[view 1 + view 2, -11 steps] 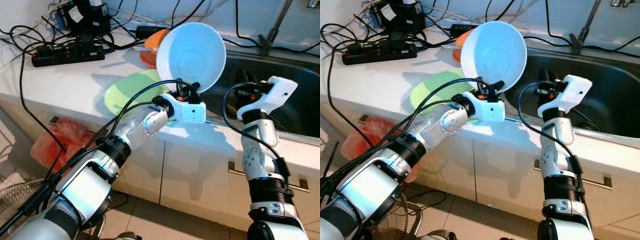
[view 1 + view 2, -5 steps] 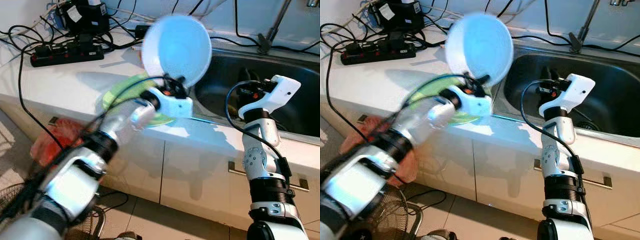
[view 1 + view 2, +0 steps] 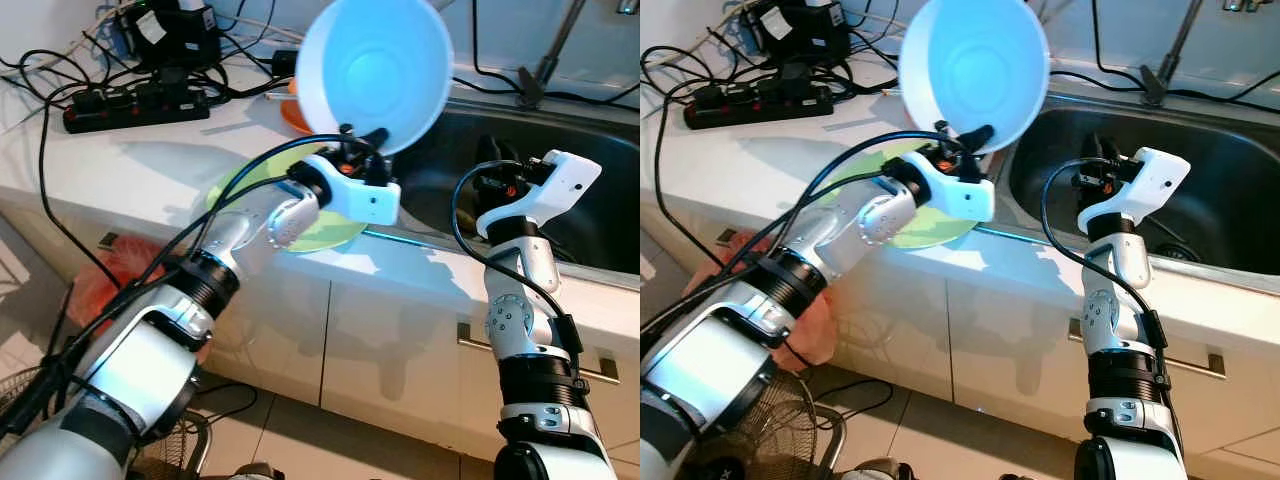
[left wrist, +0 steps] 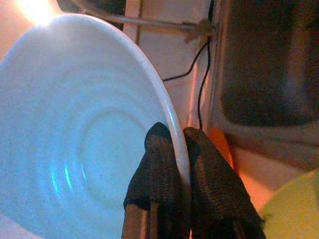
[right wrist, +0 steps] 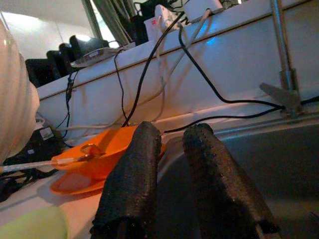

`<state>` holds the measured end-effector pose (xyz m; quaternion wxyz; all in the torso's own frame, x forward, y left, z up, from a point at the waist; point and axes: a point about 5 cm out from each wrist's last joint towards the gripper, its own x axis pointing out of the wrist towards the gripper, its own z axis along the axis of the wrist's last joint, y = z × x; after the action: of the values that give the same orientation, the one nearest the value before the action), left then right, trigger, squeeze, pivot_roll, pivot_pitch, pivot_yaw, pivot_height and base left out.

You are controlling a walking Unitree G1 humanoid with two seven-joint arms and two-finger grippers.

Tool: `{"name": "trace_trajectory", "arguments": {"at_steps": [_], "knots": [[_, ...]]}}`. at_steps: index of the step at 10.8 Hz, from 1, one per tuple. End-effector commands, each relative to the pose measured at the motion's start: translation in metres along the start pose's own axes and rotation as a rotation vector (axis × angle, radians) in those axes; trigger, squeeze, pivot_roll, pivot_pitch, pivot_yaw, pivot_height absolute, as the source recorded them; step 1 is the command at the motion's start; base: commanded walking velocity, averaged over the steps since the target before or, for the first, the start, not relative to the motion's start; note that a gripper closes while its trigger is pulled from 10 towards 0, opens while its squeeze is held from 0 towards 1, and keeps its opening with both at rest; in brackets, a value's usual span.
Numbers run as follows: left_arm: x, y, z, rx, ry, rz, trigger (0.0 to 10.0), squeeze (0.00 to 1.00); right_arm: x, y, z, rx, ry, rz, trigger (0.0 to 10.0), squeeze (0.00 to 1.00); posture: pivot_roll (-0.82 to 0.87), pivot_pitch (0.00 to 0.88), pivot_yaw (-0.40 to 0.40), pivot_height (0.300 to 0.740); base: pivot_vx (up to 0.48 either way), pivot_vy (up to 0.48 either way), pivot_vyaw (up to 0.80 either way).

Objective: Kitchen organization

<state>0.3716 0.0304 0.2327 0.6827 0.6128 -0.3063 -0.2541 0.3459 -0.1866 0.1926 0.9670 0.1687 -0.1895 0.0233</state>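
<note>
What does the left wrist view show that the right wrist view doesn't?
Left wrist alone: the left pincer shut on the rim of the pale blue bowl, seen from its ringed inside.

Right wrist alone: the right pincer, holding nothing, the orange dishes with a utensil laid in the upper one, and the black cables on the backsplash.

Both: the sink and a corner of the green plate.

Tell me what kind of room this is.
Most likely a home kitchen: a steel sink is set into a white counter with cupboard doors below, and dishes are about, including the white bowl held by the left gripper and a green plate.
</note>
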Motion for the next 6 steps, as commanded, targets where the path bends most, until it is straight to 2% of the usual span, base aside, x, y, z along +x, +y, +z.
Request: {"name": "trace_trajectory", "arguments": {"at_steps": [1,3,6], "knots": [[0.008,0.014,0.016,-0.001,-0.071,0.044,10.0,0.00,0.000,-0.002,0.003,0.011,-0.008,-0.007,10.0,0.00,0.15,0.036,0.022,0.740,0.000,0.000,0.00],[0.012,0.006,0.029,-0.024,-0.117,0.021,10.0,0.00,-0.001,-0.004,0.003,0.006,-0.009,-0.016,10.0,0.00,0.14,0.042,0.026,0.740,0.000,0.000,0.00],[0.013,-0.020,0.045,-0.091,-0.153,-0.050,10.0,0.00,-0.005,-0.015,0.006,-0.015,-0.011,-0.063,10.0,0.00,0.14,0.059,0.029,0.740,0.000,0.000,0.00]]}}
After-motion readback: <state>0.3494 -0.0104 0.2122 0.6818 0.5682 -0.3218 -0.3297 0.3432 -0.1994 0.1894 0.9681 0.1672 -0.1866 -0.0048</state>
